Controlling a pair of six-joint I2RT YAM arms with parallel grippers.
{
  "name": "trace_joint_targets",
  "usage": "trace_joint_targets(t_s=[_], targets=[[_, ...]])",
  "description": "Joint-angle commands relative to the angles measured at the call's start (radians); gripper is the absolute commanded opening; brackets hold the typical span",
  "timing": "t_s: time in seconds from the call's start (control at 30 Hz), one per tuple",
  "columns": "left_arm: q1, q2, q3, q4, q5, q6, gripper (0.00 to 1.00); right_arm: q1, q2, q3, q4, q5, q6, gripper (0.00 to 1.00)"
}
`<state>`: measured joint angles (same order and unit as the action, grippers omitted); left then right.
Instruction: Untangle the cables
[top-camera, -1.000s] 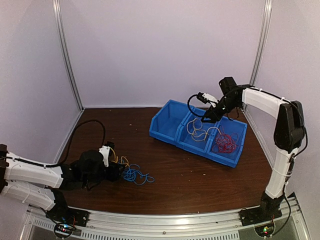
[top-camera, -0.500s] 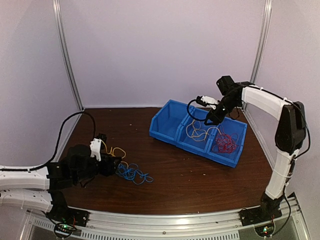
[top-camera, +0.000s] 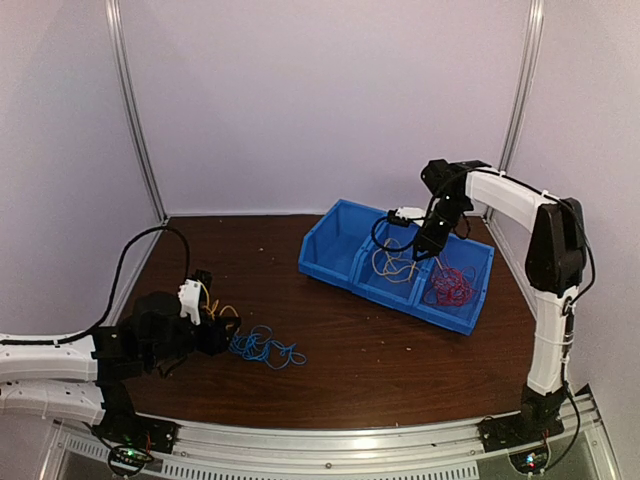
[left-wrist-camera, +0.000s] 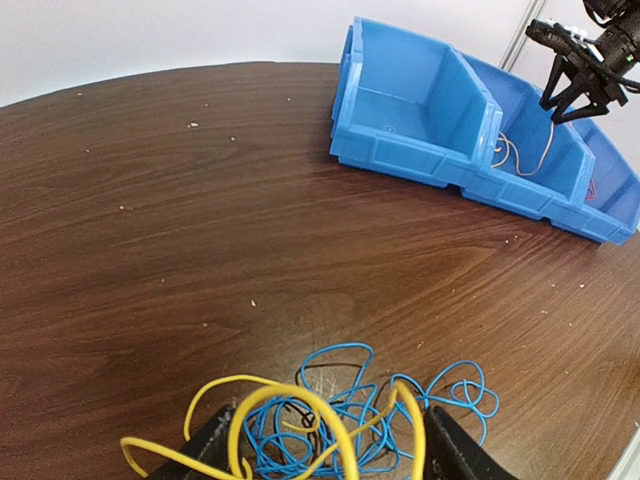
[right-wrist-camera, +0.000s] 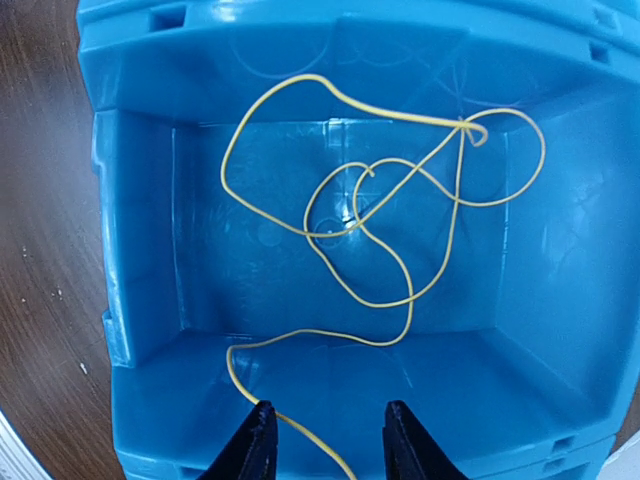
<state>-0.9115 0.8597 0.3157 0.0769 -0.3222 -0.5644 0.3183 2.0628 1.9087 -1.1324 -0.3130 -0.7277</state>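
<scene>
Top external view, biggest thing first: the brown table (top-camera: 360, 350), then one blue three-compartment bin (top-camera: 345, 270) sitting toward its far right corner. Compartment nearest the table's middle looks empty, the middle one has a yellow wire (right-wrist-camera: 410, 300) and the one by the right edge holds a red bundle (top-camera: 450, 285). Over by the near left corner there's a blue tangle (top-camera: 262, 348) on the bare wood with yellow loops (left-wrist-camera: 290, 405) mixed into its left side. So I count four lots of cable: one blue, one red, two yellow. The left gripper (left-wrist-camera: 330, 455) is raised just left of that tangle with its jaws spread wide, and the yellow loops arch between the fingers without being pinched. The right gripper (right-wrist-camera: 330, 440) hangs over the middle compartment, jaws apart too, and a tail of yellow wire runs through the gap. My guess is this stuff weighs nothing and is floppy but springy, so it'll snag on itself. I'd pinch one outer loop, never the knotted middle, and pull slowly.
</scene>
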Motion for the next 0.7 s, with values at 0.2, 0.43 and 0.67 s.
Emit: trace_joint_targets(t_s=[0.2,0.43,0.67], targets=[[-0.001,-0.006,-0.019,0.039,-0.017,-0.017,0.62,-0.002,0.046,0.054,-0.082,-0.019,-0.011,0.03],[-0.001,-0.013,-0.022,0.034,-0.063,-0.036,0.61,0.003,0.057,0.087,-0.013,-0.119,0.052,0.00],[0.003,-0.067,0.003,-0.048,-0.187,-0.091,0.65,0.014,0.050,0.005,0.227,-0.175,0.178,0.00]])
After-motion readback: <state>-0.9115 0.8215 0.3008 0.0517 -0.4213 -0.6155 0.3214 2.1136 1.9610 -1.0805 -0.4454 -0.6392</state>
